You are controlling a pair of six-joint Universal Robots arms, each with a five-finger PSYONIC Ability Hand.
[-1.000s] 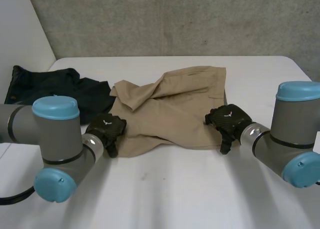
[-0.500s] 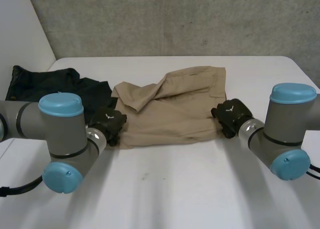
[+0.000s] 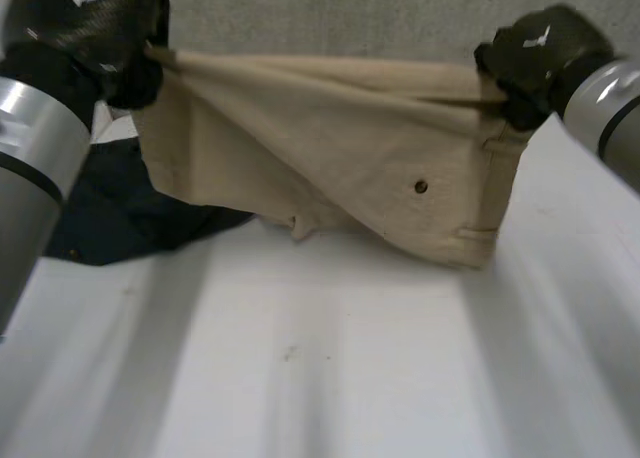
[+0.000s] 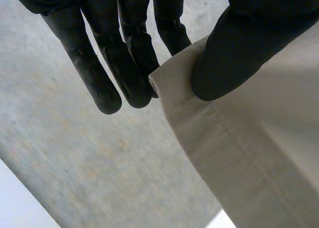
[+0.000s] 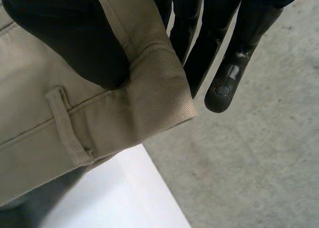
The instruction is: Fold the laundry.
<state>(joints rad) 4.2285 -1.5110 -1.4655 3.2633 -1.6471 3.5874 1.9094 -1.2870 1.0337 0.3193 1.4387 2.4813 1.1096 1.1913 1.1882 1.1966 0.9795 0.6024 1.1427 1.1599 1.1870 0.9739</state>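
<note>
A: Locating tan shorts (image 3: 330, 148)?
B: Hanging stretched above the table (image 3: 330, 378).
A: Checking left hand (image 3: 100, 23)?
B: Pinching one top corner between thumb and fingers, above the table.
A: Checking right hand (image 3: 535, 53)?
B: Pinching the other top corner, at the waistband.
A: Locating dark garment (image 3: 130, 203)?
B: Lying crumpled on the table.

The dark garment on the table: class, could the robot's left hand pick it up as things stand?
Probably not. The left hand pinches one corner of the tan shorts, held up over the table; the right hand pinches the other. The dark garment lies below, but that hand is occupied.
</note>
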